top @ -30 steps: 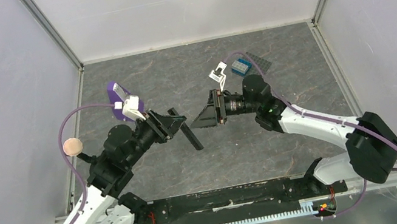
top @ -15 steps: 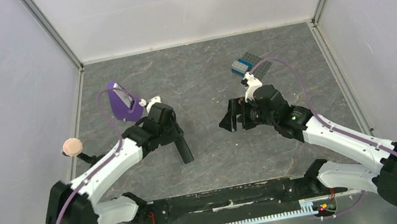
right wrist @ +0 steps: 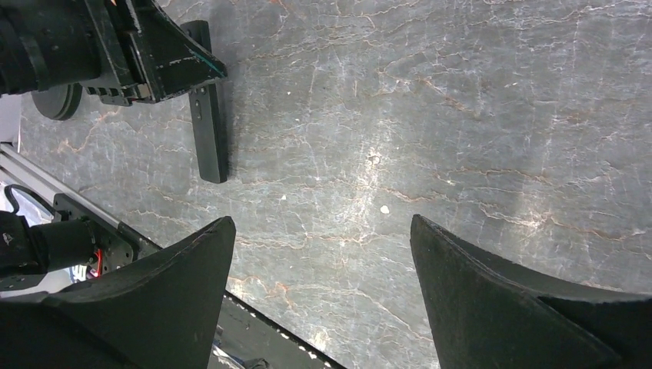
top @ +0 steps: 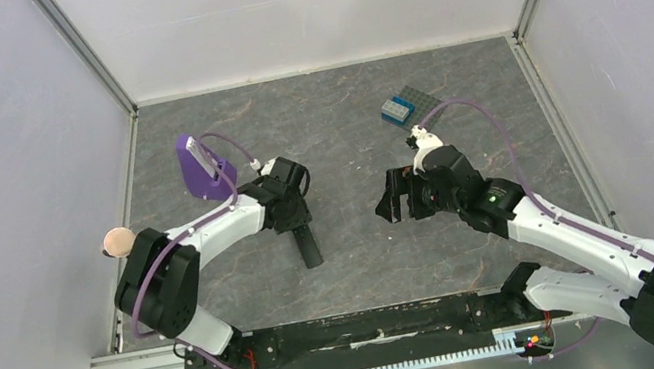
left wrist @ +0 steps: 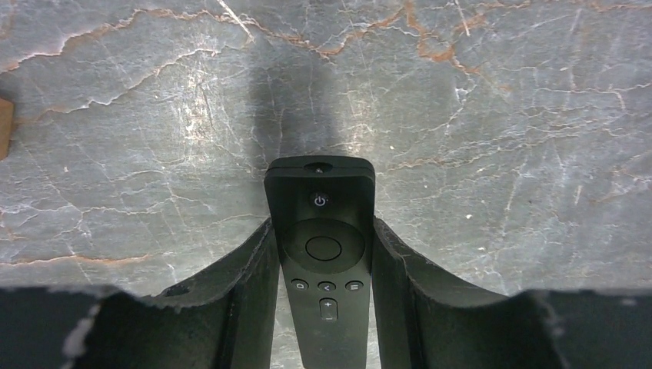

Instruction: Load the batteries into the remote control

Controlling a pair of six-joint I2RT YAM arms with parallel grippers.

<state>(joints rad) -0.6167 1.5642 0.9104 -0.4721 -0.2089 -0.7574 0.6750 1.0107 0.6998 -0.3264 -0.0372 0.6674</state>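
The remote control (top: 307,246) is a slim black bar, button side up in the left wrist view (left wrist: 327,330). My left gripper (top: 294,219) is shut on it, one finger against each long side (left wrist: 322,229), low over the marbled table. The remote's free end points toward the near edge and also shows in the right wrist view (right wrist: 209,134). My right gripper (top: 392,206) is open and empty (right wrist: 321,221), to the right of the remote and apart from it. The batteries are not in view.
A purple stand (top: 201,169) holding a white piece is behind the left arm. A dark studded baseplate with a blue brick (top: 399,109) lies at the back right. A peach ball (top: 118,242) sits at the left edge. An orange-brown wooden piece (left wrist: 4,127) lies nearby.
Both wrists came down from facing each other in the air. My left gripper carried the remote down to just over the table. My right gripper swung right and points slantwise down to the left, still open.
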